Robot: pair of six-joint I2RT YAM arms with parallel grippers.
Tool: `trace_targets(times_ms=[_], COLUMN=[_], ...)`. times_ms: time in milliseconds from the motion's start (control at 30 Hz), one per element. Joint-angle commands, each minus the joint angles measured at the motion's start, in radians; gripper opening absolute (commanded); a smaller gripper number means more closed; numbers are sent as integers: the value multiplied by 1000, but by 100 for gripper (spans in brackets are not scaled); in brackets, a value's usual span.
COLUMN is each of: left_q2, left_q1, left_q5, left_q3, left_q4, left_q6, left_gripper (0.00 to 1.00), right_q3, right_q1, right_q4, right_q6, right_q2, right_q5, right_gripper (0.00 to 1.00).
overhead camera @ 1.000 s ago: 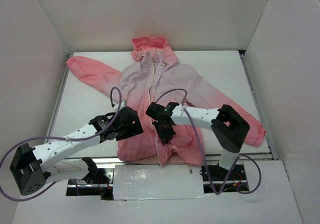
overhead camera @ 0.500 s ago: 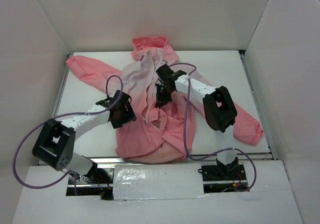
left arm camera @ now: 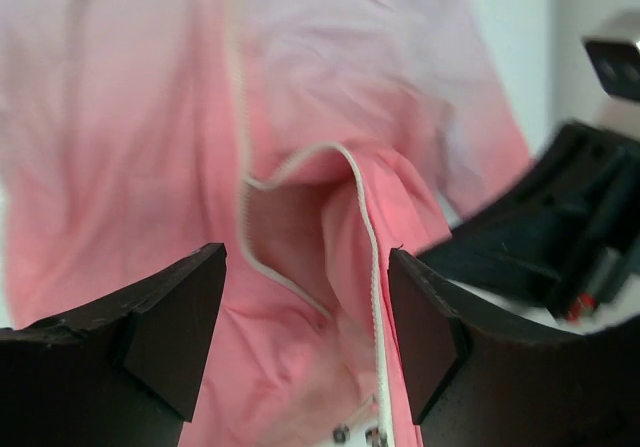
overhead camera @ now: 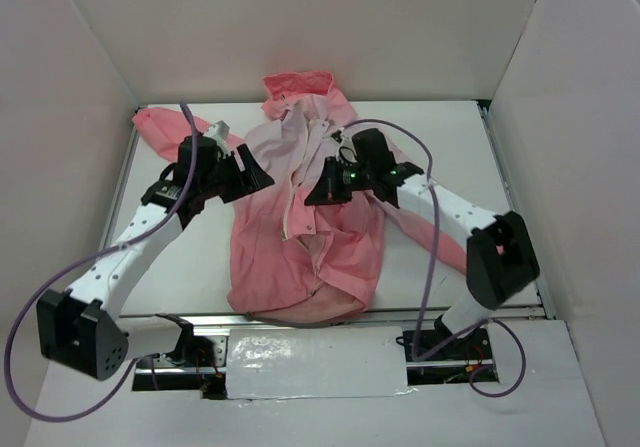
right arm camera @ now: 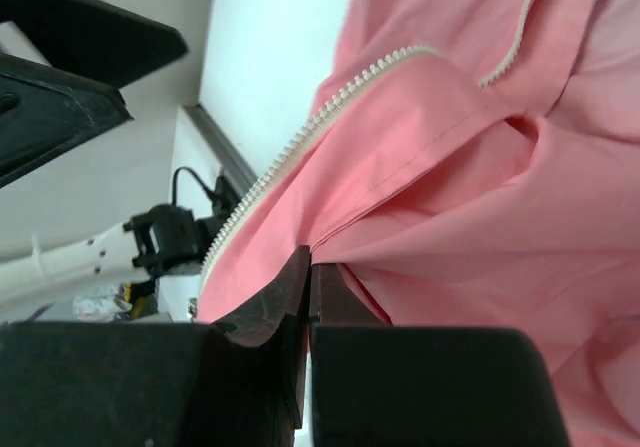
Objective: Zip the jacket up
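Note:
The jacket (overhead camera: 300, 257) lies bunched on the white table (overhead camera: 440, 137), hood at the back, coral pink at the bottom and pale at the chest. Its white zipper (overhead camera: 292, 202) hangs open. My right gripper (overhead camera: 314, 195) is shut on a fold of pink fabric beside the zipper teeth (right arm camera: 330, 107); in the right wrist view the right gripper (right arm camera: 310, 267) has no gap between its jaws. My left gripper (overhead camera: 256, 178) hovers over the jacket's left side, open and empty. The left wrist view shows this gripper (left arm camera: 305, 267) above the jacket (left arm camera: 130, 167) and its open zipper (left arm camera: 372, 297).
White walls (overhead camera: 60, 87) close in the table on the left, back and right. A metal rail (overhead camera: 200, 319) runs along the front edge. Purple cables (overhead camera: 425, 167) loop off both arms. The right arm (left arm camera: 560, 227) shows close at the right of the left wrist view.
My left gripper has moved from the middle of the jacket's front up to its left shoulder area. My right gripper has pulled fabric from the hem toward the chest, bunching the jacket's lower half.

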Motion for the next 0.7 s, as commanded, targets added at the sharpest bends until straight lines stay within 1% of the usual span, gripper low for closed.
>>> trace_targets(times_ms=[0, 67, 100, 167, 200, 267, 400, 500, 633, 667], left_q2=[-89, -132, -141, -167, -181, -195, -209, -196, -163, -153], left_q1=[-2, -4, -4, -7, -7, -10, -17, -42, -74, -82], left_q5=[295, 363, 433, 478, 522, 550, 606, 609, 635, 630], left_q3=[-93, -156, -177, -222, -245, -263, -330, -358, -407, -409], left_q4=[107, 163, 185, 219, 233, 251, 351, 372, 496, 503], left_q6=[-7, -31, -62, -83, -105, -123, -175, -177, -218, -220], left_gripper=[78, 78, 77, 77, 76, 75, 71, 70, 68, 68], right_q3=[-128, -179, -213, -242, -265, -287, -336, -339, -334, -336], right_q1=[8, 8, 6, 8, 8, 8, 6, 8, 11, 12], right_q4=[252, 269, 269, 302, 308, 335, 395, 415, 430, 434], right_q6=[43, 48, 45, 41, 41, 57, 89, 103, 112, 115], right_q2=[-157, -199, -216, -247, -257, -262, -281, -279, -264, -265], right_q5=[-62, -48, -28, -17, -10, -11, -17, -19, -39, -39], right_gripper=[0, 0, 0, 0, 0, 0, 0, 0, 0, 0])
